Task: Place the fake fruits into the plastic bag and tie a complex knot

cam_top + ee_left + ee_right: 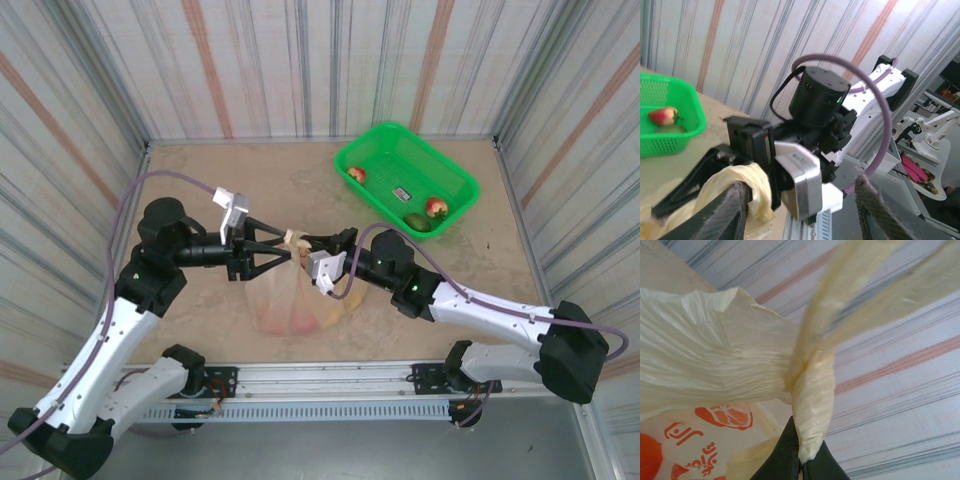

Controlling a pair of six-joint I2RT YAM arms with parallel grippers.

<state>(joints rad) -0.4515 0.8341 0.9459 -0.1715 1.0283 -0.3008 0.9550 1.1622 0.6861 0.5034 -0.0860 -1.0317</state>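
The cream plastic bag (pixel 295 295) stands at the table's middle, with red and orange fake fruits showing through its thin wall. Its handles are gathered into a twisted bunch (pixel 296 240) at the top. My right gripper (pixel 304 241) comes in from the right and is shut on that twisted handle (pixel 812 405), its black tips (pixel 801 465) pinching the end. My left gripper (pixel 287 248) is open, its jaws set wide either side of the bunch. In the left wrist view the cream handle (pixel 742 185) lies against one finger (pixel 732 210). Whether the twist forms a knot I cannot tell.
A green basket (pixel 455 170) sits at the back right, holding two red-green apples (pixel 356 173) (pixel 436 207) and a dark green fruit (pixel 417 222). Striped walls enclose the table on three sides. The right arm's wrist housing (pixel 805 180) sits close beyond my left fingertips.
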